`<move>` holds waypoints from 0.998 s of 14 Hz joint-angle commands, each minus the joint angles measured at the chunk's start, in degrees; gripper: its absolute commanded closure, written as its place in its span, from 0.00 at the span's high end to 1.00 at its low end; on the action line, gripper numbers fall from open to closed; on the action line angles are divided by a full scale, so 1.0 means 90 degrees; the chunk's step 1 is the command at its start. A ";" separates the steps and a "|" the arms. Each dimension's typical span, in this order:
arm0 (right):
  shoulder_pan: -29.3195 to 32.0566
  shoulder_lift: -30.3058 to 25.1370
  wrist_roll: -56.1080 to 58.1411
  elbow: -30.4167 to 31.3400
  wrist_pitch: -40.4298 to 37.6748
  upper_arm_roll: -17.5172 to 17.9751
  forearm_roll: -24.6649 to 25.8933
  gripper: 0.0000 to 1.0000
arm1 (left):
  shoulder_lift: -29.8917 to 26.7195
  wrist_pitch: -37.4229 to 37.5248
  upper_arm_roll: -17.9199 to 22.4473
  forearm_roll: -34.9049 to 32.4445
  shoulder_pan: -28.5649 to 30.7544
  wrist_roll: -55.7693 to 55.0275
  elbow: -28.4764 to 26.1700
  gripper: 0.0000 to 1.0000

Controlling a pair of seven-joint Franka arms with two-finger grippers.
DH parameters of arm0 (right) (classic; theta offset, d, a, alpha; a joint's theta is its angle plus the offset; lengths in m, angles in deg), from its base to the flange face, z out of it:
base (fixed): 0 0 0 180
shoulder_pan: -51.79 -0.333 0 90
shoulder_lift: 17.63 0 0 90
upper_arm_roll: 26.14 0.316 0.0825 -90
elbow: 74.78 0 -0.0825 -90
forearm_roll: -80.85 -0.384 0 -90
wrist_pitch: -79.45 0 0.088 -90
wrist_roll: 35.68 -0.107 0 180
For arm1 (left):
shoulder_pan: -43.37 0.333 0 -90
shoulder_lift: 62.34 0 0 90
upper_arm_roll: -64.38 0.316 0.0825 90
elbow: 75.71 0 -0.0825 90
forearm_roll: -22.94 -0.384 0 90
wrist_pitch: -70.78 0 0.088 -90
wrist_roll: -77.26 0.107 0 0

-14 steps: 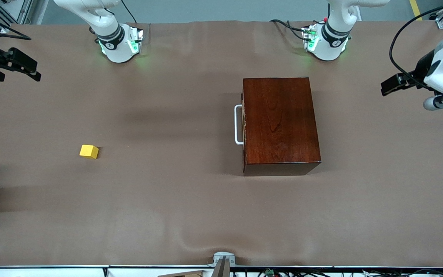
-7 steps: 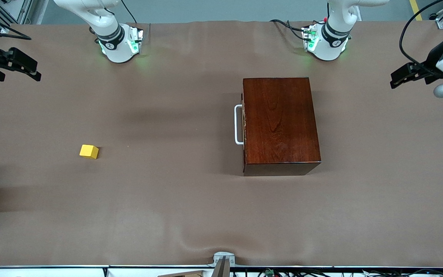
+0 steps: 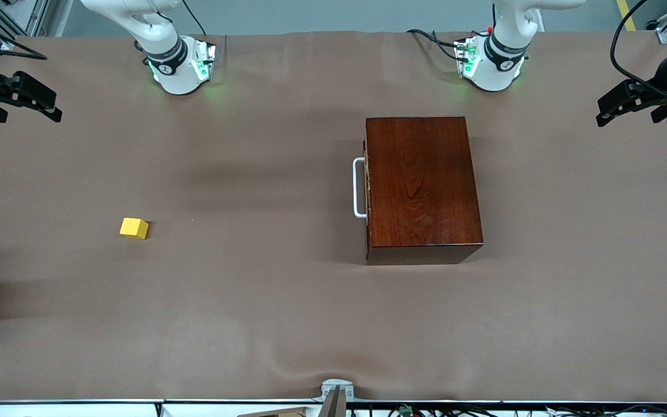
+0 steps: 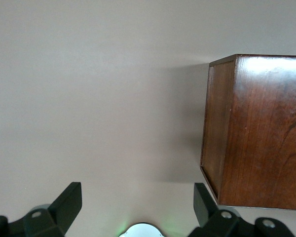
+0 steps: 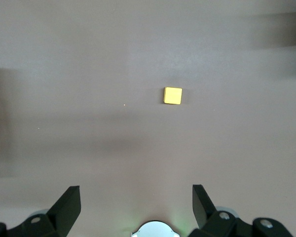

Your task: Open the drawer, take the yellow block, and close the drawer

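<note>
Yellow block (image 3: pixel 134 228) already out on counter (image 3: pixel 252 301), well apart from right claw (image 3: pixel 35 104); drawer (image 3: pixel 366 188) shut. Both claws wide, empty. Left claw (image 3: pixel 623 104) high up, well clear of box (image 3: pixel 420 185): avoid contact.

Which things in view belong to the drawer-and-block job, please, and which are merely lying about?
Belonging to the job:
- drawer, shut in the wooden box
- yellow block, out on the table toward the right arm's end
- left gripper, open
- right gripper, open

Lying about:
- brown table cover
- black round object at the table's edge
</note>
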 commanded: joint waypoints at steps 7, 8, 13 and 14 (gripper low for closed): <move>0.0133 -0.0137 0.0558 0.0144 0.0049 0.0004 0.0026 1.00 | 0.0148 0.0011 -0.0012 0.0093 0.0005 0.0106 0.0209 1.00; 0.0143 -0.0146 0.0558 0.0144 0.0040 0.0004 0.0026 1.00 | 0.0148 0.0001 -0.0012 0.0103 0.0005 0.0115 0.0218 1.00; 0.0202 -0.0137 0.0558 0.0154 0.0001 -0.0015 0.0017 1.00 | 0.0148 0.0001 -0.0060 0.0113 0.0073 0.0116 0.0189 1.00; 0.0202 -0.0137 0.0558 0.0154 0.0001 -0.0015 0.0017 1.00 | 0.0148 0.0001 -0.0186 0.0113 0.0179 0.0116 0.0189 1.00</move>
